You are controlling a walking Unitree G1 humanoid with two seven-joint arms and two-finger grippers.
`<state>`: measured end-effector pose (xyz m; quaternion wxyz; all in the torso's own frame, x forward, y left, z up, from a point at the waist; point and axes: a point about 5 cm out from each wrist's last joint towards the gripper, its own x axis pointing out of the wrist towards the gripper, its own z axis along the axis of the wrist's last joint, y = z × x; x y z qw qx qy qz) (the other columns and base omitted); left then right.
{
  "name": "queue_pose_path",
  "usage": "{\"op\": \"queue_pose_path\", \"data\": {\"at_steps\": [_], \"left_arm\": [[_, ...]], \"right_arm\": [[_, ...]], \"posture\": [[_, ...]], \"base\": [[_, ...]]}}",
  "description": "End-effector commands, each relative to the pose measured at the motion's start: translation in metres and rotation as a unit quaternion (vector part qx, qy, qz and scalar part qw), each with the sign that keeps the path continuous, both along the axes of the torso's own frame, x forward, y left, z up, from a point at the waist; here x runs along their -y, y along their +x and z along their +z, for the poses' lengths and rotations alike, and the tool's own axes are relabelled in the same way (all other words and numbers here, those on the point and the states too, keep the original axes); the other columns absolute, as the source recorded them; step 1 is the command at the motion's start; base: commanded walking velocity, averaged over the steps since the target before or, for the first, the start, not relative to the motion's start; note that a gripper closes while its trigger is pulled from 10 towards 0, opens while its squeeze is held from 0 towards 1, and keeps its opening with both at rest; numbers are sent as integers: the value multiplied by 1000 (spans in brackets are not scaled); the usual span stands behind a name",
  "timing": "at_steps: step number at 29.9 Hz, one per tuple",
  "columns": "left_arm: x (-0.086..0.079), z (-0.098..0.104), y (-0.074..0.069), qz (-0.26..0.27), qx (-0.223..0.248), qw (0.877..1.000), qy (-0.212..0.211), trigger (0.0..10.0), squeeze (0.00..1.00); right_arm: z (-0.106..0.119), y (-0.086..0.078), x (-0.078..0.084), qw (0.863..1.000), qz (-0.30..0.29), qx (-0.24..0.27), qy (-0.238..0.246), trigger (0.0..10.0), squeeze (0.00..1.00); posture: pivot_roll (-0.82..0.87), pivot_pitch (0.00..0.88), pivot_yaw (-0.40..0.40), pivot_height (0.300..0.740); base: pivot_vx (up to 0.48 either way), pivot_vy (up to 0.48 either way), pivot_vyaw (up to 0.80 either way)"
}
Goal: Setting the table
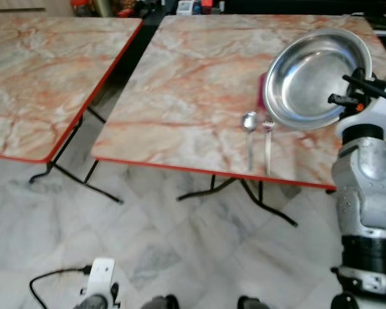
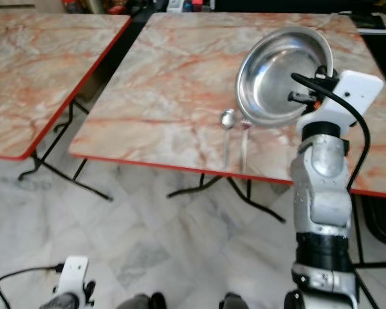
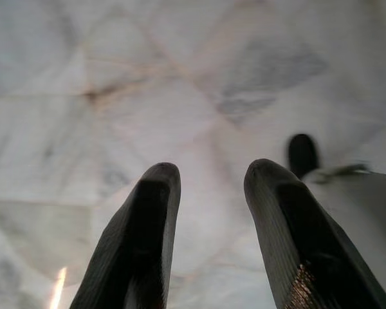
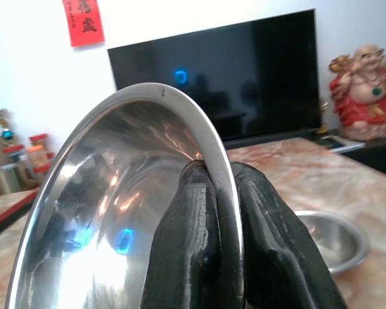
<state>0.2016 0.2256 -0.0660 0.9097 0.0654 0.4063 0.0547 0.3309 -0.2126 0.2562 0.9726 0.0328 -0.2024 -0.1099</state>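
Pinching the steel plate (image 1: 312, 80) by its rim, our right gripper (image 4: 220, 193) held it tilted above the table (image 1: 193, 96), just right of spoon (image 1: 249, 122) and fork (image 1: 268, 127); left gripper (image 3: 209, 193) hung open.

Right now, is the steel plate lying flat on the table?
No; the right gripper pinches the steel plate by its rim and holds it tilted up above the table, near the spoon and fork.

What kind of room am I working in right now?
Probably a home living or dining room. Two marble-patterned folding tables stand on a marble tile floor, and the right wrist view shows a large TV and a statue behind the steel plate held in the right gripper.
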Motion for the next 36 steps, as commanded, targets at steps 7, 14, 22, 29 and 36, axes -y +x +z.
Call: {"op": "queue_pose_path", "data": {"at_steps": [7,14,22,29,36], "left_arm": [[-3,-6,-11,29,-15,999,-6,10000,0],[-3,-6,-12,33,-17,999,-8,10000,0],[-3,-6,-11,33,-15,999,-9,10000,0],[-2,-5,-9,36,-11,999,-12,10000,0],[-1,-4,-8,39,-9,999,-15,10000,0]], "right_arm": [[-1,1,4,1000,-7,2,9,10000,0],[-11,1,4,1000,-8,-11,-6,10000,0],[-35,-6,12,999,-23,-38,-25,10000,0],[-87,-15,21,992,-44,-112,-42,10000,0],[-145,-25,26,978,-52,-198,-31,10000,0]], "posture": [[-120,168,70,740],[-127,156,72,740],[-128,163,70,740],[-125,177,69,740],[-119,176,69,740]], "base": [[0,480,0],[0,480,0],[0,480,0],[0,480,0],[0,480,0]]}}
